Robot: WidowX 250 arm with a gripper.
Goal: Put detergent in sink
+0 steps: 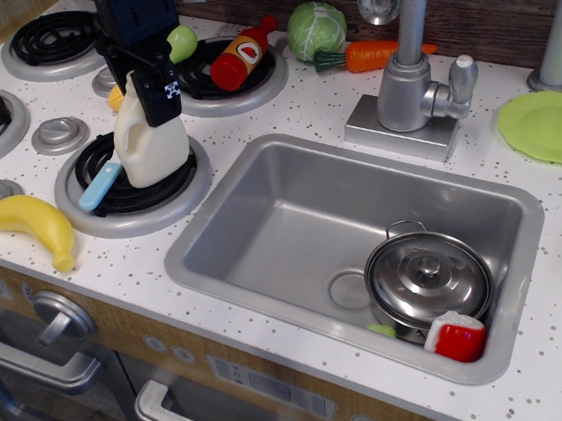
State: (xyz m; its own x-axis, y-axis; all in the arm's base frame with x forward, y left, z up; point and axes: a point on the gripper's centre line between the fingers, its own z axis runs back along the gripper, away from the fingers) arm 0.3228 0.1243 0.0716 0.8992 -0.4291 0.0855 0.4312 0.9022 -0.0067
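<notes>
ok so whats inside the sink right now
The sink holds a lidded steel pot in its near right corner, with a red and white item in front and something green peeking out beside it. The pot's contents are hidden.

The claw (152,83) hides the detergent (149,144) cap; its closure is unclear.

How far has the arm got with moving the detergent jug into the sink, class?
Done: the gripper has reached the detergent jug and is at its cap. In hand: securing a grip; the jug stands on the front burner. Left: lifting it and placing it in the sink.
</notes>
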